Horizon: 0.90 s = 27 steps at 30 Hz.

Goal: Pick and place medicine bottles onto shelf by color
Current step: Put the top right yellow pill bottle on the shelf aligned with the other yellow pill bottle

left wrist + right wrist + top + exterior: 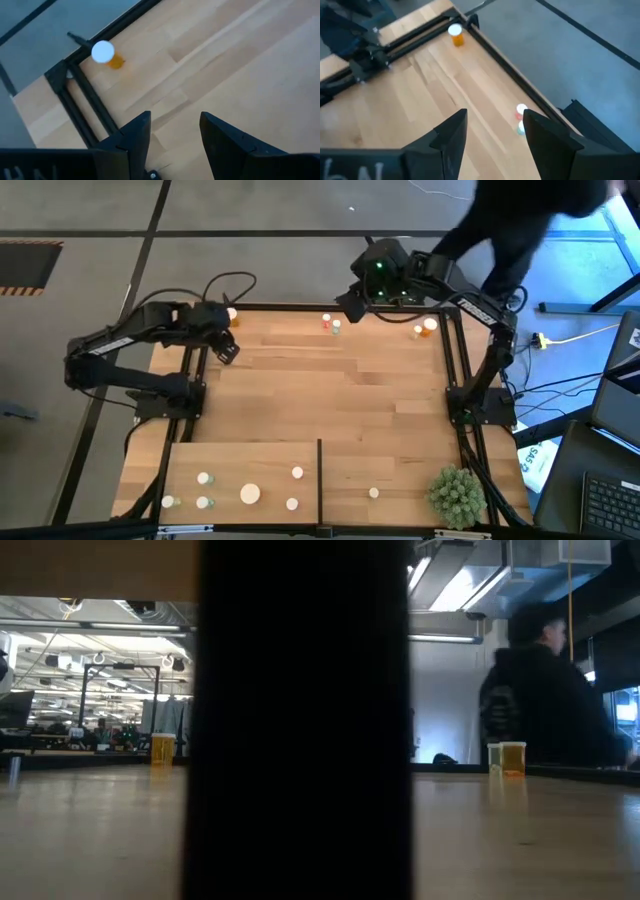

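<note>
A broad dark upright (305, 720) blocks the middle of the low view, hiding the table's centre and both arms. A person (520, 230) at the far right is cut off by the overhead picture's top edge; in the low view they show plainly, head and face included. The bottles on the shelf (240, 455) are too small to tell by colour. In the right wrist view, one finger (547, 137) partly covers two bottles (521, 120).
</note>
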Motion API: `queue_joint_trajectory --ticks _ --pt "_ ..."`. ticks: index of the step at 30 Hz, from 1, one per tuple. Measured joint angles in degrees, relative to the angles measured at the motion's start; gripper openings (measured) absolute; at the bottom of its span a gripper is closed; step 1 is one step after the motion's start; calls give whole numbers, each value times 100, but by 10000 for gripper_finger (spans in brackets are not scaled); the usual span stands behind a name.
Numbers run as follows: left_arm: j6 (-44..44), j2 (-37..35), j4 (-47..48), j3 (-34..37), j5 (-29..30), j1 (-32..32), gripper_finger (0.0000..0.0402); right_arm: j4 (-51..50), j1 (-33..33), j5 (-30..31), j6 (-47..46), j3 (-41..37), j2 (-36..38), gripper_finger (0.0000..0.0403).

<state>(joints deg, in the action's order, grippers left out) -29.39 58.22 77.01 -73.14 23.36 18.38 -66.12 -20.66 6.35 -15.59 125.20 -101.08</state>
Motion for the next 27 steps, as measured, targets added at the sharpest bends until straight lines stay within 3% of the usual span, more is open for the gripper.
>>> queue_joint_trajectory --ticks 3,11,13,19,24,27 --pt "-27 75 2 0 -36 240 165 -27 -16 -231 93 -1 -25 197" --pt "136 72 9 0 -201 646 165 -978 0 -2390 1009 -1 -22 197" --pt "240 72 9 0 -208 690 165 -1314 114 -2652 1326 -1 -48 197" --pt "451 70 9 0 -208 759 165 -2023 449 -2533 1873 -2 -112 197" --pt "466 70 8 0 -208 760 165 -2412 339 -1254 614 -3 -164 197" --pt "466 70 7 0 -206 760 165 -2390 42 -1226 6 -3 -151 197"
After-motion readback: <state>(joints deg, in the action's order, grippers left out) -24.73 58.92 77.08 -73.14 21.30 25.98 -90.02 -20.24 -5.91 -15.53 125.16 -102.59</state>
